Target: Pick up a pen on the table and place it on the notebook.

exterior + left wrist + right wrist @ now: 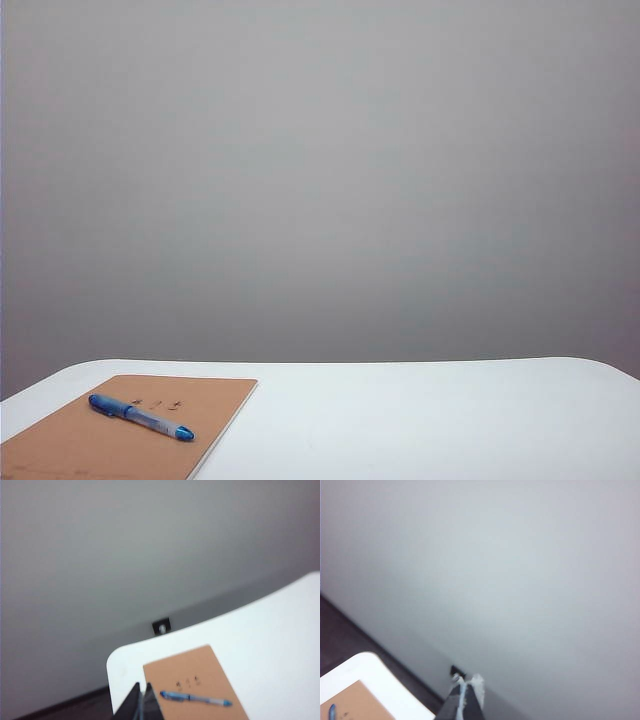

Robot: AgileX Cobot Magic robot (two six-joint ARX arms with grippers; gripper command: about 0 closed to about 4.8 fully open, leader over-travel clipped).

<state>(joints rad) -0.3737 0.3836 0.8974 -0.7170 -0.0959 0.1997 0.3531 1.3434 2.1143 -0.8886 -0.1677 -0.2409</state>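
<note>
Ext. view, L to R: notebook (130,428) lies flat at the near-left corner of the table (420,420), tan cover up, a few small dark marks near its far edge. Pen (140,417) rests wholly on the cover, diagonal, darker blue half toward the left, blue end tip toward the notebook's right edge; it touches nothing else. Rest of tabletop to the right is bare white. No arm or gripper appears in this view, so both are judged withdrawn clear of the work area.

L wrist view: left gripper (141,700) sits raised off the table's corner, near the notebook's (197,685) edge, jaws pressed together and empty; pen (195,698) lies just beside it on the cover, apart from the fingers.

R wrist view: right gripper (466,695) is lifted well away, aimed mostly at the wall, jaws clenched with nothing between them; only a corner of the notebook (355,702) and the pen's end (332,711) show.

Judgement: placement looks complete; pen lies stable, unlikely to roll.
</note>
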